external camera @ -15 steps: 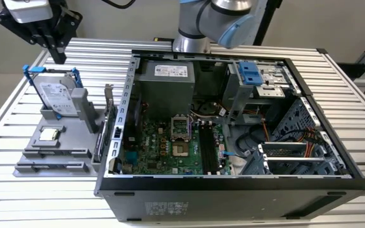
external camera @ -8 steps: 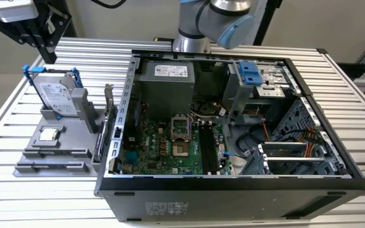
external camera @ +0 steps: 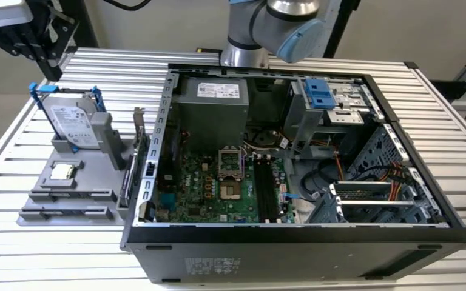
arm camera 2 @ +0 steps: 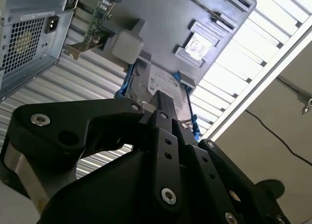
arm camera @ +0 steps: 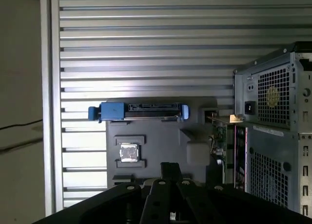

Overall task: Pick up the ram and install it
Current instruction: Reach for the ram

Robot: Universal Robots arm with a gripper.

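Observation:
My gripper [arm camera: 170, 169] [arm camera 2: 163, 101] hangs high above the grey parts holder [arm camera: 161, 136], touching nothing. Its fingers look shut with nothing between them. Thin boards stand on edge along the holder's right side [external camera: 138, 176], close to the case; one shows a green face [arm camera: 222, 139] and a metal bracket. I cannot tell which of them is the ram. The black memory slots [external camera: 266, 188] lie on the motherboard inside the open computer case [external camera: 298, 242]. The arm [external camera: 278, 30] rises behind the case.
A silver hard drive in a blue frame [external camera: 71, 124] [arm camera: 139, 112] and a square processor chip [external camera: 61, 173] [arm camera: 129, 152] sit on the holder. A pale grey block [arm camera: 197, 153] stands beside the boards. The case's power-supply end [arm camera: 273, 112] borders the holder on the slatted metal table [arm camera: 146, 39].

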